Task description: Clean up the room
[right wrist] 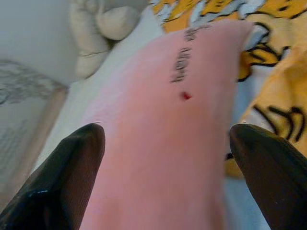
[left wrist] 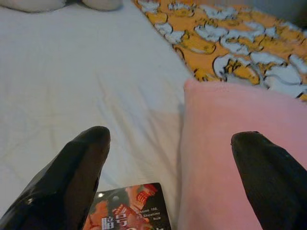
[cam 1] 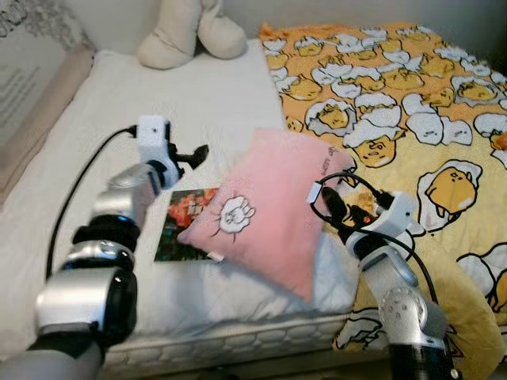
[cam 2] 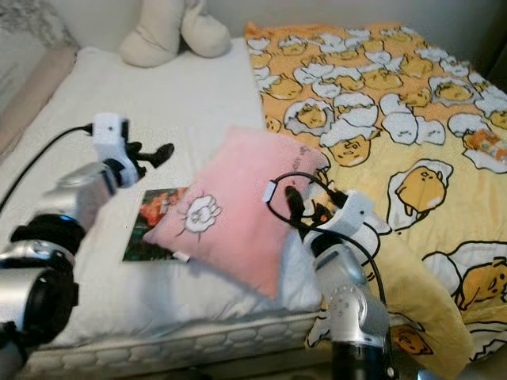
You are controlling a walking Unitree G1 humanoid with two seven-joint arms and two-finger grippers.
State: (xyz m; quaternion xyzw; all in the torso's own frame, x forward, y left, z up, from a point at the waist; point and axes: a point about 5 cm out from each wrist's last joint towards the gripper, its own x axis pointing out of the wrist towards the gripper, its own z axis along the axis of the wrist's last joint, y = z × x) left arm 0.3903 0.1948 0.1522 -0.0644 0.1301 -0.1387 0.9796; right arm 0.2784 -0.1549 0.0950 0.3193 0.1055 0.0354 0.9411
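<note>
The tidying looks barely begun. A pink pillow (cam 1: 265, 210) lies askew near the foot of the bed (cam 1: 198, 103), its one corner over a printed booklet (cam 1: 181, 223) on the white sheet, its other edge beside the yellow cartoon blanket (cam 1: 412, 103), which is spread rumpled over the right half. A cream plush toy (cam 1: 190, 32) sits at the head. The left pincer (cam 1: 190, 156) hovers spread just above the booklet and the pillow's edge, holding nothing. The right pincer (cam 2: 305, 207), also spread (the pillow lies between its fingers in the wrist view), is at the pillow's right edge without pinching it. Pillow, booklet and blanket all seem left to straighten.
</note>
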